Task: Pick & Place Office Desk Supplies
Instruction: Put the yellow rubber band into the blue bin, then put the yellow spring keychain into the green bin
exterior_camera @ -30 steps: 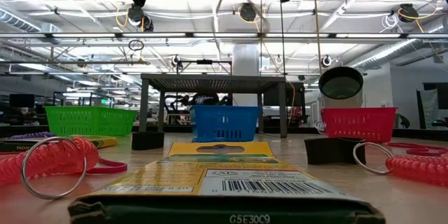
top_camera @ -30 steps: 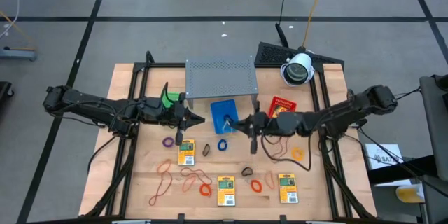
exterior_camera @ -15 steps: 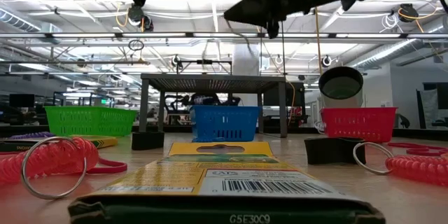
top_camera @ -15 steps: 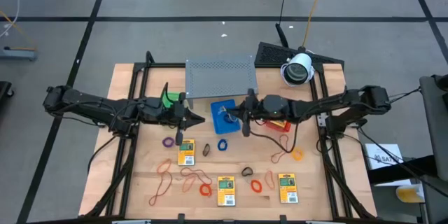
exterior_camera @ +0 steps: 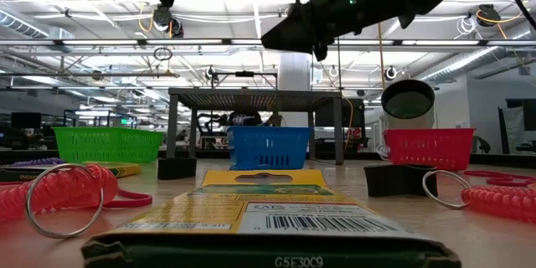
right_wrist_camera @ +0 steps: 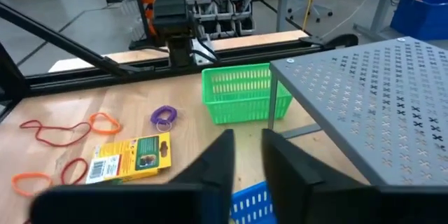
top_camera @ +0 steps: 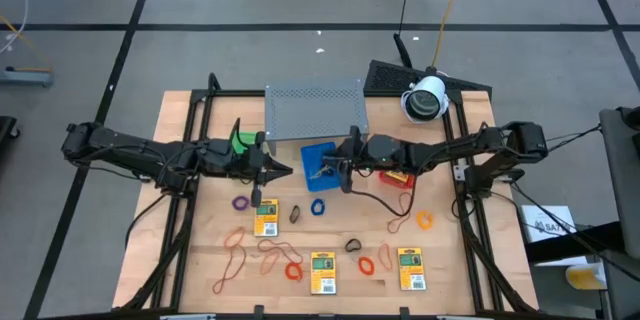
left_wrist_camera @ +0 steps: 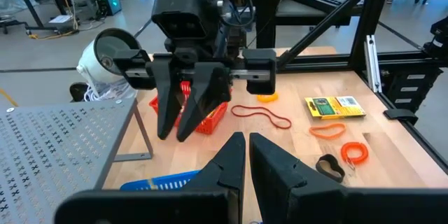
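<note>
Where right hand [top_camera: 343,170] hovers, blue tray's [top_camera: 316,154] rim beneath

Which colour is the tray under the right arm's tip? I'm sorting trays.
Blue: the tray shows best in the high view.

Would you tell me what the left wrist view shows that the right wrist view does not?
Only the left wrist view shows the red tray, the right gripper in front of it with fingers apart, and a dark clip. Only the right wrist view shows the green tray and a purple ring. Both show the grey perforated shelf, the blue tray and a yellow packet.
</note>
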Robot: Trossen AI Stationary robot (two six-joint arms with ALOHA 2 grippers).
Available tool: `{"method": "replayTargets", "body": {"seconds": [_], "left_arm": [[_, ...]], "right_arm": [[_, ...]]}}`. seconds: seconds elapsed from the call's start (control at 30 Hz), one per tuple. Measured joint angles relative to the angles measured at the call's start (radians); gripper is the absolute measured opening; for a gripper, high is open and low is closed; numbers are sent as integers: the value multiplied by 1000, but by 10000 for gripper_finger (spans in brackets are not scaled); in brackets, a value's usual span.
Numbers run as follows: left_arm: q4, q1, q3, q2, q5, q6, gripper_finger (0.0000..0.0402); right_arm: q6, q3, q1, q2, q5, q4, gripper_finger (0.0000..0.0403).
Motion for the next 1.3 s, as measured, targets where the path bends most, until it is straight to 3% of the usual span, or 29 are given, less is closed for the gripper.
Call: {"method": "replayTargets", "body": {"seconds": [0.23,0.37,0.43,0.67,0.93,1.03,1.13,1.3], "left_arm": [[2,0,0,0,0,7,33],[2,0,0,0,1,6,33],[2,0,0,0,1,6,33],[6,0,0,0,2,-7,33],[22,0,0,0,2,-16,33],[25,0,0,0,2,-39,33],[31,-1,-1,0,4,-62,33],[39,-1,-1,0,8,-84,33]], "right_arm": [[20,0,0,-2,2,1,209],[-43,-1,34,-66,19,-52,237],[-65,1,77,-116,90,-138,235],[-34,-1,355,-299,555,-456,195],[300,0,732,-371,1007,-705,154],[441,0,823,-344,1074,-750,142],[548,0,879,-304,1073,-776,133],[824,0,917,-241,932,-932,125]]}}
